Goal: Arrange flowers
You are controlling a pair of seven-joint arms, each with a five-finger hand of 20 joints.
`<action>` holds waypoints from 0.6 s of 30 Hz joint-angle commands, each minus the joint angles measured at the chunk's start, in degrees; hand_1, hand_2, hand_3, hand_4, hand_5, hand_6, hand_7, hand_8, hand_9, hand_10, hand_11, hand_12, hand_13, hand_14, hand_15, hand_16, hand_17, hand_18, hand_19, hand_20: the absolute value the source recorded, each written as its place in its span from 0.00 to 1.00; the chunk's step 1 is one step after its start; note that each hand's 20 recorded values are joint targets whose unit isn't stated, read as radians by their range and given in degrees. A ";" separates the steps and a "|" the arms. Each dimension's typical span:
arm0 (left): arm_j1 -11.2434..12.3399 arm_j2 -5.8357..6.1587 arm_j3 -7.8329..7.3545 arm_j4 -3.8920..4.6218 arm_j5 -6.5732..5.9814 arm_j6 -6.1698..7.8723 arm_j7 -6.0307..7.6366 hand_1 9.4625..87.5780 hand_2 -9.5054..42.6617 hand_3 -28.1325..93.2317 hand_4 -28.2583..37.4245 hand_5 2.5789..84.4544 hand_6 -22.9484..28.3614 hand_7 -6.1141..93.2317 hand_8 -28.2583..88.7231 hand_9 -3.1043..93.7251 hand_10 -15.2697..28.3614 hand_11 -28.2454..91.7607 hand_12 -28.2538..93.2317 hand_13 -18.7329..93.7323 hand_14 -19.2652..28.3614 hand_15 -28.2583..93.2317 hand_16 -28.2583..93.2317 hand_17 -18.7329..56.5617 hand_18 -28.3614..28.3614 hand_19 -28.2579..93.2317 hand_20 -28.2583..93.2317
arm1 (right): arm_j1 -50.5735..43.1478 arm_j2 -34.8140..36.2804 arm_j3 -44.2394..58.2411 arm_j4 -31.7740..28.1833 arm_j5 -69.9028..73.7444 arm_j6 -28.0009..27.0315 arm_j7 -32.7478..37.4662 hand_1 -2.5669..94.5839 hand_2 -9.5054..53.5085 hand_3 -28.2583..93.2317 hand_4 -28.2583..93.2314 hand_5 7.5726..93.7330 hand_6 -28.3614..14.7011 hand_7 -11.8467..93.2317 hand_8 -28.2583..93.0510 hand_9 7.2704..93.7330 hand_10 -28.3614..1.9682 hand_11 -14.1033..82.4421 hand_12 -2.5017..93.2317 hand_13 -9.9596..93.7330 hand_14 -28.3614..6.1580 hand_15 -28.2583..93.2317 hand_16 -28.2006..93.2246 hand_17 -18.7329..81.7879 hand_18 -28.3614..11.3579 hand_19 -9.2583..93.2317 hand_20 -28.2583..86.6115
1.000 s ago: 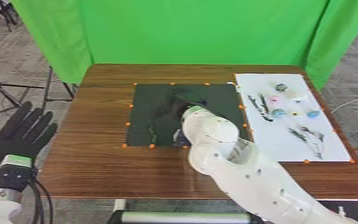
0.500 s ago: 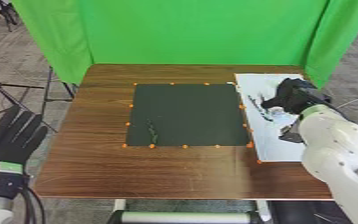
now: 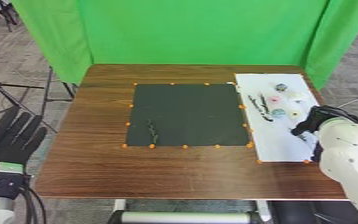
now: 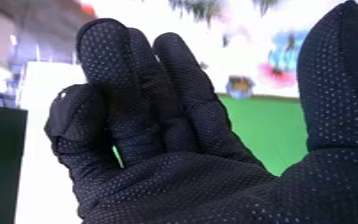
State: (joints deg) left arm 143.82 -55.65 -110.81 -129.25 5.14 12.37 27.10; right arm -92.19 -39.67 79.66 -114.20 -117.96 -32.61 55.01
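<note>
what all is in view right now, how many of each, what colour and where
small flowers: at least 4, pink, blue and pale yellow, on the white sheet
dark stems: at least 2, blackish, left part of the white sheet
sprig: 1, dark green, lower left of the dark mat
dark mat: 1, blackish, middle of the table
white sheet: 1, white, right side of the table
markers: many, orange, round the mat and sheet
table: 1, brown, centre
curtain: 1, green, behind the table
floor: 1, grey, around the table
arms: 2, white, lower left and right
left hand: 1, black, left of the table
right hand: 1, black, over the sheet's right edge
</note>
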 commanded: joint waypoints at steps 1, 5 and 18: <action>-0.66 -0.24 0.28 0.48 -0.05 0.69 -0.74 0.20 0.44 0.81 0.00 0.40 0.60 0.21 0.16 0.37 0.69 0.43 0.34 0.38 0.71 0.54 0.17 0.18 0.72 0.46 0.31 | -1.09 0.24 -0.36 3.38 -1.22 -0.05 1.78 0.29 0.00 0.79 0.03 0.58 0.36 0.22 0.17 0.61 0.19 0.33 0.24 0.67 0.29 0.73 0.44 0.54 0.02 1.00 0.55; -0.07 -0.39 0.29 0.31 -0.16 0.78 -0.48 0.20 0.44 0.81 0.00 0.40 0.60 0.21 0.16 0.37 0.69 0.44 0.34 0.38 0.71 0.54 0.17 0.18 0.72 0.46 0.31 | -2.01 0.39 0.10 3.94 -1.75 -0.69 3.04 0.32 0.00 0.79 0.03 0.59 0.36 0.22 0.17 0.62 0.20 0.33 0.24 0.67 0.30 0.73 0.44 0.55 0.02 1.00 0.55; 0.70 -0.64 0.57 -0.04 -0.68 0.94 0.51 0.19 0.44 0.81 0.00 0.40 0.60 0.21 0.16 0.37 0.69 0.43 0.34 0.38 0.71 0.54 0.17 0.18 0.72 0.46 0.31 | -4.86 -0.13 2.67 3.53 0.76 5.04 3.05 0.48 0.03 0.80 0.02 0.79 0.55 0.38 0.33 0.83 0.39 0.47 0.31 0.80 0.44 0.72 0.47 0.59 0.06 1.00 0.56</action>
State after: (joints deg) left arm 143.40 -55.75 -110.45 -129.01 5.04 12.77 27.19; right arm -95.09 -39.66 81.74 -110.35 -115.98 -32.02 57.79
